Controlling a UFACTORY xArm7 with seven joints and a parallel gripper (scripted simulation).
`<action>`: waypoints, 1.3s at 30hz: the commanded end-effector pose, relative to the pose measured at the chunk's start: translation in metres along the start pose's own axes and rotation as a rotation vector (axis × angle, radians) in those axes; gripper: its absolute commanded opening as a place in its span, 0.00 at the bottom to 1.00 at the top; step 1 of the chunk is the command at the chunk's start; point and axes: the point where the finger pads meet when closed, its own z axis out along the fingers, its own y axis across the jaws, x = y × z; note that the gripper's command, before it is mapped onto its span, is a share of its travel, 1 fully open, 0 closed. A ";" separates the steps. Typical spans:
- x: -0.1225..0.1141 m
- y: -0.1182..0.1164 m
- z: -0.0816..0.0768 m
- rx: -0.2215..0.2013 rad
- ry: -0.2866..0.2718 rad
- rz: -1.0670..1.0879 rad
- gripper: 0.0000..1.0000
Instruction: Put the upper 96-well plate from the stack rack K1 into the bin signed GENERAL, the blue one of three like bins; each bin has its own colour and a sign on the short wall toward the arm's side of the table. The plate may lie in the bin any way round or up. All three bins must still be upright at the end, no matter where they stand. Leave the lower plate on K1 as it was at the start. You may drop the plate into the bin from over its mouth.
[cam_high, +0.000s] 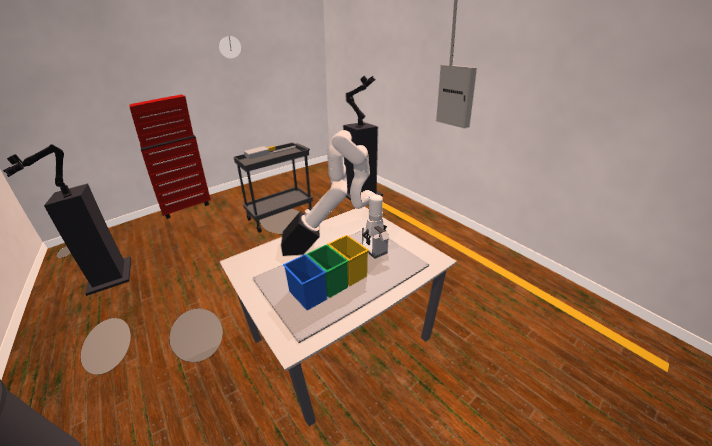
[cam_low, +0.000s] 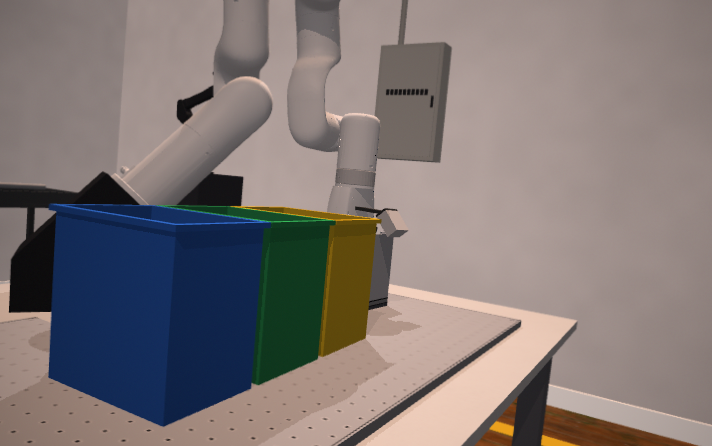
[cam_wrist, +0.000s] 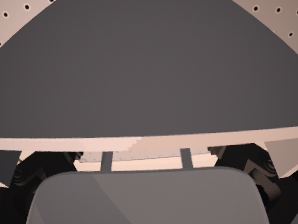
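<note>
The grey stack rack K1 (cam_high: 379, 244) stands on the perforated mat behind the yellow bin and shows in the exterior view (cam_low: 381, 273). In the wrist view its dark grey side wall fills most of the picture. I cannot make out the plates; only a pale strip (cam_wrist: 143, 145) shows below the dark surface. My gripper (cam_high: 374, 237) is down at the rack's top, open, with its dark fingers spread wide and nothing clearly between them. In the exterior view the yellow bin hides the fingers. The blue bin (cam_high: 305, 281) (cam_low: 152, 304) stands upright at the row's near end.
The green bin (cam_high: 328, 267) and the yellow bin (cam_high: 351, 257) stand upright beside the blue one, touching in a row; the yellow one (cam_low: 349, 278) is close to the rack. The bins' signs are not visible. The arm's black base (cam_high: 298, 239) is behind the bins.
</note>
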 end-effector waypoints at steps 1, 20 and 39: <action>0.001 -0.001 0.000 0.003 0.002 0.000 1.00; 0.001 -0.001 0.008 0.003 0.002 0.000 1.00; 0.001 -0.001 0.019 0.003 0.001 0.000 1.00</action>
